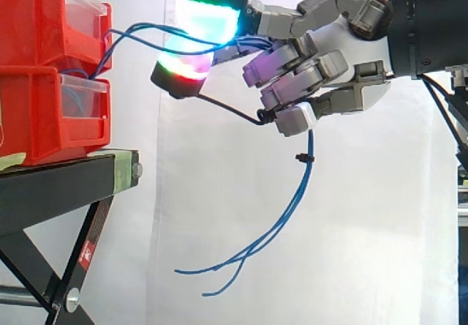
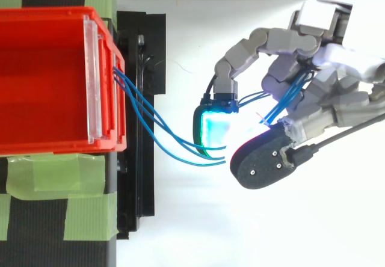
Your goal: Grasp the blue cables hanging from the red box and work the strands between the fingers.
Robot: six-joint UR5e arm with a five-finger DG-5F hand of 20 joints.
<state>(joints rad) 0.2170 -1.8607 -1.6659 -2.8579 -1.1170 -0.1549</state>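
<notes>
Within curled hand (image 1: 342, 31), blue cables (image 1: 311, 143)

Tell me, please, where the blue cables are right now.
In the side view, the blue cables leave the red bins at left, pass through the hand and dangle below it.

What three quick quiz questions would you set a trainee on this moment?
1. True or false: the loose ends of the cables hang in the air below the hand.
2. Fill in: the cables come out of the red bins and pass between the hand's ____.
3. The fingers are: A) straight and clear of the cables; B) curled round the cables; C) curled, holding nothing.
Key: 1 true; 2 fingers; 3 B.
</notes>
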